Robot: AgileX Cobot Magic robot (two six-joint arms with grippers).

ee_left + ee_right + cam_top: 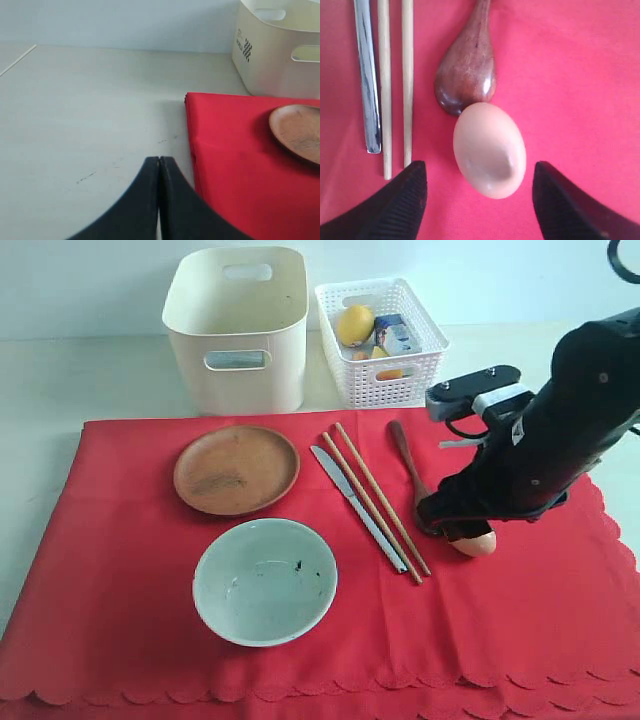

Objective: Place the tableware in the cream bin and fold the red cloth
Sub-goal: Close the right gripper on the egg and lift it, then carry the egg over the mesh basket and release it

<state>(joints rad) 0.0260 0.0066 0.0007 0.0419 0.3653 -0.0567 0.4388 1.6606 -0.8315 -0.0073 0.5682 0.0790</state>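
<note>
Mia: What is the right hand (480,175) doing?

Ben: It is partly open and holds nothing. One finger is on each side of an egg (489,149), with a gap on both sides.

Mia: Why is it there?

Ben: I think it wants to grab the egg. The egg lies on the red cloth (120,570), right up against the round end of the spoon (466,75). It could roll, so the hand must squeeze softly.

Mia: And the left hand (159,165)?

Ben: It is shut tight and empty. It waits over the bare worktop (90,110), just beside the cloth's corner.

Mia: Where are the dishes?

Ben: The plate (236,469), bowl (264,580), knife (355,505) and chopsticks (378,502) all lie on the cloth. I see nothing in the cream bin (200,370) behind it. I think the cloth can only be folded once they are off.
</note>
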